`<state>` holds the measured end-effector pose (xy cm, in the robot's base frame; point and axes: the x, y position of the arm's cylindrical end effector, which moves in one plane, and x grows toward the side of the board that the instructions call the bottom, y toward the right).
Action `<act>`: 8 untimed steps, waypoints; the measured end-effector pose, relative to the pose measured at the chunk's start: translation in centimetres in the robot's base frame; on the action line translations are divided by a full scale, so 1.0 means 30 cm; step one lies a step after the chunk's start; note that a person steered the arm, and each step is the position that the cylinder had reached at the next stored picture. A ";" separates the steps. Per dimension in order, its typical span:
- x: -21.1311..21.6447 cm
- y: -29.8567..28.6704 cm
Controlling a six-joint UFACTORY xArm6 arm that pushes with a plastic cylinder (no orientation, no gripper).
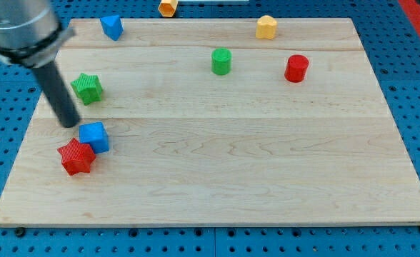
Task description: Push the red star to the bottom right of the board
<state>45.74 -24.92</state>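
You'll find the red star near the view's bottom-left corner of the board, touching a blue cube that sits at its 1 o'clock. My tip stands just beside that cube, at its 10 o'clock (no claw here, just a bare rod, so nothing opens or closes). A green star lies at the tip's 1 o'clock. A green cylinder and a red cylinder sit well apart toward the view's top right.

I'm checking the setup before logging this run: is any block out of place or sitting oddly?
One: an orange block sits off the board, beyond its top edge, partly cut off by the view. The red star touches the blue cube; my tip is just above-left.
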 end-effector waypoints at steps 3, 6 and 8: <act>0.148 0.261; 0.308 -0.072; 0.287 0.386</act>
<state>54.35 -13.33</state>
